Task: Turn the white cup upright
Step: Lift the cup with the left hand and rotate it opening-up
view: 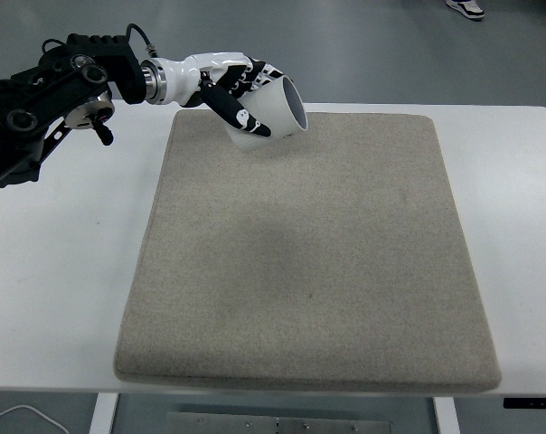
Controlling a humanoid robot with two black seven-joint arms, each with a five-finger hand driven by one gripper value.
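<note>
White table (pixel 65 298) below your hand, big grey mat (pixel 309 253) on top. Your left hand (pixel 230 89) at mat's far corner, fingers wrapped tight around white cup (pixel 271 110). Cup sits in your hand, tilted, mouth pointing up and right.

We saw an evenly and brightly lit scene, the light seeming to fall from overhead. The white table (pixel 508 226) was close to washed out, though without hard glare. The beige mat (pixel 309 262) kept its woven grain sharp from edge to edge, and near its centre lay a faint, soft-edged darker patch. A small soft shadow sat on the mat just under the white cup (pixel 271 113). Focus held throughout; the mat's edges looked straight, with little distortion.
</note>
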